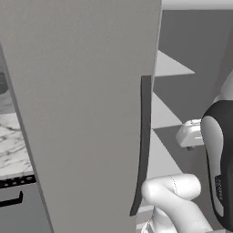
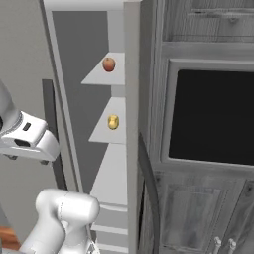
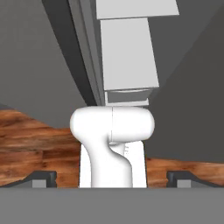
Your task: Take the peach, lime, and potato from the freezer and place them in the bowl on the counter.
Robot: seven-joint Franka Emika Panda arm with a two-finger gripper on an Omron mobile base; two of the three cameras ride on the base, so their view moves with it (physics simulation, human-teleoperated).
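Observation:
The freezer stands open, and its flat grey door (image 1: 82, 113) swings toward me on the left. On its white inner shelves, the reddish peach (image 2: 108, 64) rests on an upper shelf. A yellowish-brown potato (image 2: 113, 122) lies on the shelf below. The lime and the bowl are out of view. A strip of the marble counter (image 1: 11, 145) shows left of the door. My gripper (image 3: 112, 179) hangs in front of the open freezer, below and left of both items, pointing down. Its fingertips (image 3: 41, 178) are spread wide with nothing between them.
Wood-grain cabinets with a dark oven window (image 2: 213, 116) stand right of the freezer. A dark vertical strip (image 1: 144, 136) runs along the door's edge close to my arm. Wooden floor (image 3: 26, 144) lies below the hand.

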